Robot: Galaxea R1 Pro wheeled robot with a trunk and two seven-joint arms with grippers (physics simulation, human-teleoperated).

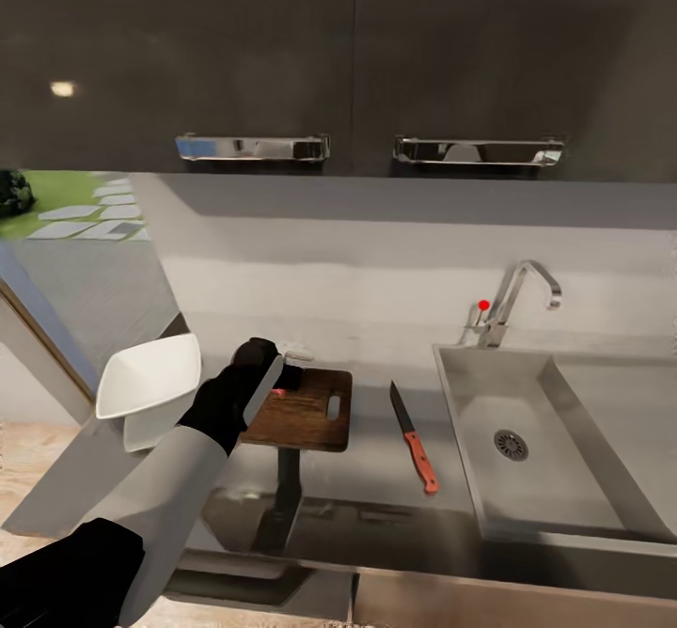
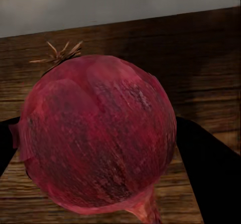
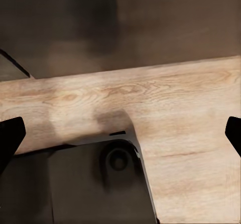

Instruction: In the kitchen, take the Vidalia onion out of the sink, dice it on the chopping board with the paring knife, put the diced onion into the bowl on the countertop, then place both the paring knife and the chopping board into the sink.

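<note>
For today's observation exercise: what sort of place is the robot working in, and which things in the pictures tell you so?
Most likely a kitchen. A steel sink with a curved tap is set into a grey countertop, dark wall cabinets hang above, and a chopping board and paring knife lie on the worktop.

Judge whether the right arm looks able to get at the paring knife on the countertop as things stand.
Probably yes. The paring knife lies alone on the countertop, between the chopping board and the sink, with nothing over it. The right wrist view looks down at wooden floor, so that arm hangs low.
</note>
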